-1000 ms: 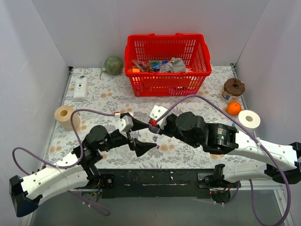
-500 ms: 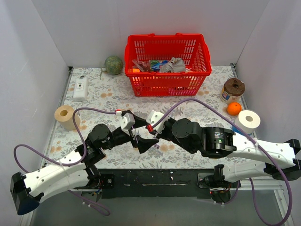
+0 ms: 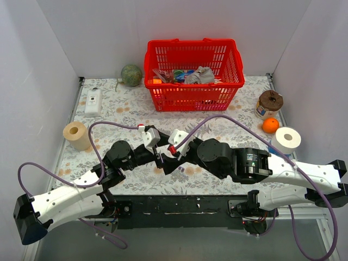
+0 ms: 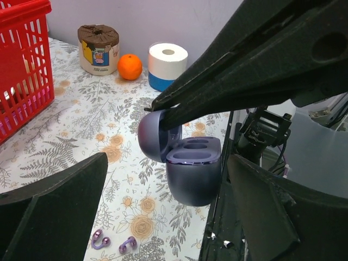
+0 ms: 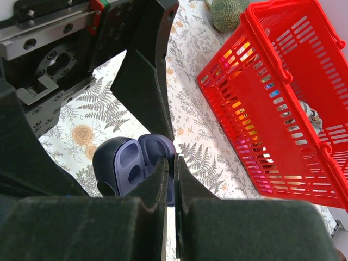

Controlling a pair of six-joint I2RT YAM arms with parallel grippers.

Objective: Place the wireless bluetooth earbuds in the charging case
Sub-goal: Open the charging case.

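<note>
Left wrist: charging case (image 4: pixel 193 174) lid clamped by right gripper (image 5: pixel 173 163), midway between spread left gripper (image 4: pixel 167 160)

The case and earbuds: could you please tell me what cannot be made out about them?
Left wrist: earbuds tiny, detail lost; case lid partly behind right gripper.
Right wrist: case front behind its own fingers; earbuds not seen.
Top view: case hidden under the arms; one earbud just a speck.
</note>
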